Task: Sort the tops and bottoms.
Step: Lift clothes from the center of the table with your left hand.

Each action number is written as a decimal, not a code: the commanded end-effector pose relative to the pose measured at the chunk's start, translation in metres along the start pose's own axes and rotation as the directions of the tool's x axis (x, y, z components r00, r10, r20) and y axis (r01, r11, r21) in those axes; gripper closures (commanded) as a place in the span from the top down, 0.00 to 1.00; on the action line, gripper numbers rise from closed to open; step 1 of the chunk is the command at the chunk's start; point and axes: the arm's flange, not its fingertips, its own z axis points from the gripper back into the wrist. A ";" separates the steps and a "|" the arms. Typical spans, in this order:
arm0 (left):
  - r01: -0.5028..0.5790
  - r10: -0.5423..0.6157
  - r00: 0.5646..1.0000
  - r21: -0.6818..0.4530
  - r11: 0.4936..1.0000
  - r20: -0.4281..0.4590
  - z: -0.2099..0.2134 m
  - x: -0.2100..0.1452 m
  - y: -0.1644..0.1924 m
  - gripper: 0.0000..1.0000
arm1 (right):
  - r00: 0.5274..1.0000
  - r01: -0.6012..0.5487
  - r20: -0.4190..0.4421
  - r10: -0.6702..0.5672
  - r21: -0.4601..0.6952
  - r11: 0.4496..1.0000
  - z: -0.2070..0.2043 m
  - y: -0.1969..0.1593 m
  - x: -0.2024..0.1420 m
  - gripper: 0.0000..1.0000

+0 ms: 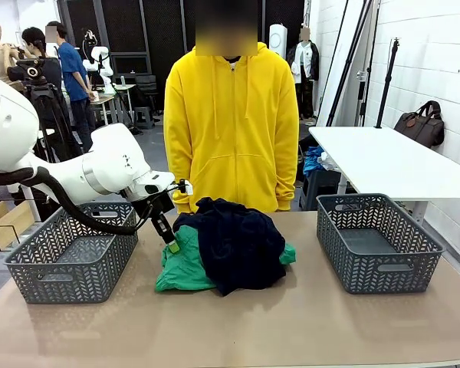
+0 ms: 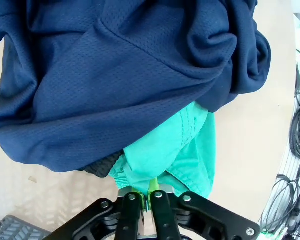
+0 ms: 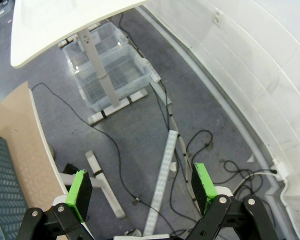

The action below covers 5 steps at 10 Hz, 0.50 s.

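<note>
A heap of garments lies mid-table: a dark navy garment (image 1: 239,243) draped over a bright green garment (image 1: 185,266). In the left wrist view the navy mesh cloth (image 2: 120,75) covers most of the green garment (image 2: 180,150), and a bit of black cloth peeks from under it. My left gripper (image 1: 171,244) is down at the heap's left edge, shut on a fold of the green garment (image 2: 148,192). My right gripper (image 3: 140,192) hangs open off the table's right side, above the floor, with nothing between its fingers.
A grey basket (image 1: 70,251) stands at the table's left and another grey basket (image 1: 377,240) at its right. A person in a yellow hoodie (image 1: 230,126) stands at the far edge behind the heap. Cables and a plastic crate (image 3: 110,80) lie on the floor below my right gripper.
</note>
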 end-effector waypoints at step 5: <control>0.067 -0.069 0.996 0.025 0.997 0.049 0.049 -0.007 -0.023 0.00 | 1.000 -0.011 -0.005 0.011 -0.003 1.000 0.002 0.001 -0.001 1.00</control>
